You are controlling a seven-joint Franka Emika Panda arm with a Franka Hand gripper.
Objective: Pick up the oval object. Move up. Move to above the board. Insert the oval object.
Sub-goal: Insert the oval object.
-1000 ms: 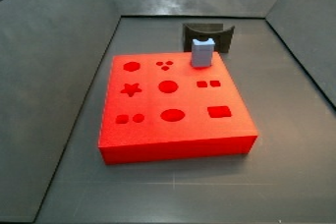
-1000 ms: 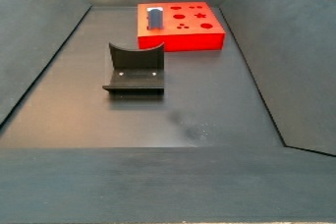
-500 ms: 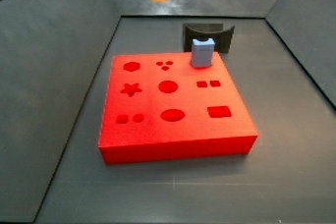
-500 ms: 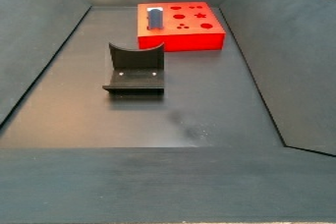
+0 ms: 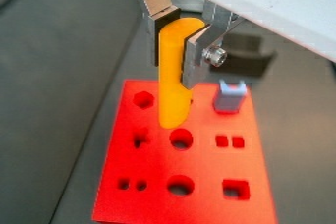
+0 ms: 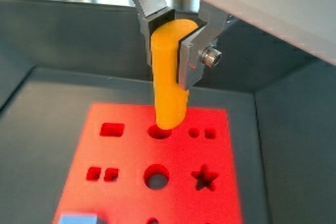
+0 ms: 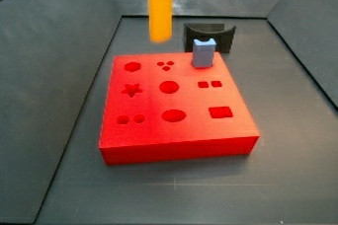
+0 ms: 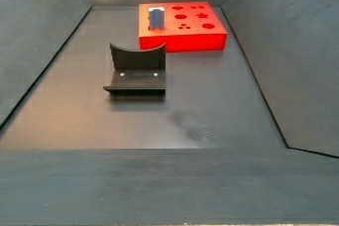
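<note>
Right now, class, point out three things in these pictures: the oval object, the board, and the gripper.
the oval object (image 5: 175,76): a wrist view, middle of its yellow-orange shaft.
the board (image 7: 199,111): a side view, bare red top between cutouts.
the gripper (image 6: 175,33): a wrist view, between the fingers, shut on the peg.

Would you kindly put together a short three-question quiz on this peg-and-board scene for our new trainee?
1. True or false: the gripper is shut on the oval object.
2. In a side view, the grey-blue block stands: A) on the board, B) on the floor, C) on the fixture.
3. Fill in: in both wrist views the oval object hangs ____ the board, not yet inserted.

Key: 1 true; 2 A; 3 above.
</note>
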